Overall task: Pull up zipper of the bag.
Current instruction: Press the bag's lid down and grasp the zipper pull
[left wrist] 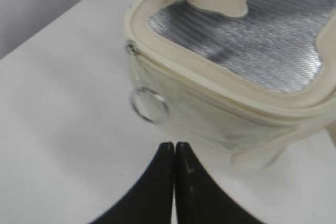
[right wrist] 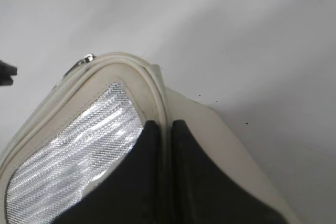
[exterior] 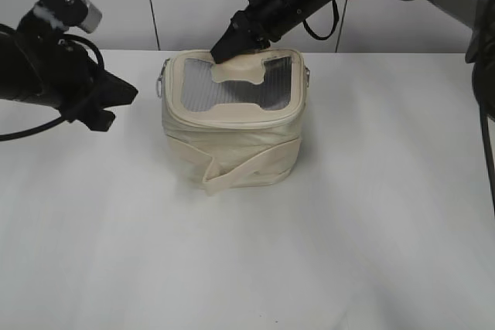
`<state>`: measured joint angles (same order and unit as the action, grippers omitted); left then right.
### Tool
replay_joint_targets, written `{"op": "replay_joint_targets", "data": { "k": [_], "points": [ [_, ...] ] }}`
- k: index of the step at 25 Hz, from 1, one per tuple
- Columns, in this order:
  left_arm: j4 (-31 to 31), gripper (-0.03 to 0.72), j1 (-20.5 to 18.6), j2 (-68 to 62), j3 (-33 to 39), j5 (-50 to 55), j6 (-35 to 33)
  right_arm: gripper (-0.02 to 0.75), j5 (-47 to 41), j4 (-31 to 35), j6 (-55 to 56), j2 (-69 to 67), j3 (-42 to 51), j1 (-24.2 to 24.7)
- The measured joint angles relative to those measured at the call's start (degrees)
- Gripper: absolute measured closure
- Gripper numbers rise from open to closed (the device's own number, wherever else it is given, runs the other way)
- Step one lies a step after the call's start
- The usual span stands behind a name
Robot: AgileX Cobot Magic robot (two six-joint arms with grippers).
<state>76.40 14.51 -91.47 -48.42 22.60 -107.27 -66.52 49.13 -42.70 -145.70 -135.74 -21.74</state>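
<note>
The cream bag (exterior: 232,148) stands upright in the middle of the white table, its grey mesh top (exterior: 205,90) facing up. The cream zipper (exterior: 232,119) runs around its top rim. A silver ring pull (left wrist: 149,104) hangs at the bag's left corner; it also shows in the exterior view (exterior: 161,81). My left gripper (left wrist: 174,145) is shut and empty, just left of the bag (left wrist: 220,124) and a little short of the ring. My right gripper (exterior: 224,50) reaches from the back and is shut on the bag's rear top rim (right wrist: 160,103), its jaws (right wrist: 165,125) pinching the rim ridge.
The white table (exterior: 348,253) spreads around the bag. A pale wall with dark vertical seams (exterior: 151,5) stands behind. Another small metal fitting (exterior: 308,76) shows on the bag's right side.
</note>
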Motion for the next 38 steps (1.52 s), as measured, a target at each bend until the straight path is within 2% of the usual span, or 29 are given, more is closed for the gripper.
{"op": "replay_joint_targets", "data": {
  "k": [6,8,10,12,16,19,27,32,38],
  "points": [
    [0.5,0.686,5.3,0.6,3.8,-1.6,0.7,0.692,0.1,0.6,0.4,0.0,0.0,0.0],
    [2.5,0.685,6.1,0.6,3.9,-5.0,0.7,0.692,0.1,0.6,0.4,0.0,0.0,0.0],
    [4.8,0.654,6.0,0.6,3.9,-9.1,0.7,0.693,0.1,0.8,0.4,0.0,0.0,0.0],
    [5.2,0.556,4.9,0.4,3.7,-9.7,0.7,0.693,0.1,0.8,0.4,0.0,0.0,0.0],
    [4.1,0.299,2.1,-3.5,-0.2,-5.7,0.4,0.693,0.1,0.8,0.4,0.0,0.0,0.0],
    [2.7,0.230,0.6,-8.0,-5.0,-2.0,0.3,0.694,0.1,0.9,0.4,0.0,0.0,0.0],
    [1.5,0.221,-0.1,-16.1,-13.9,-0.7,0.2,0.694,0.3,0.8,0.5,0.0,0.0,0.1],
    [1.4,0.289,-0.1,-17.4,-15.5,-0.9,-0.2,0.694,0.7,0.6,0.6,0.0,0.0,0.2],
    [2.8,0.308,-0.1,-18.4,-15.7,-3.6,-1.5,0.694,0.8,0.7,0.6,0.0,0.0,0.2]
  ]
}}
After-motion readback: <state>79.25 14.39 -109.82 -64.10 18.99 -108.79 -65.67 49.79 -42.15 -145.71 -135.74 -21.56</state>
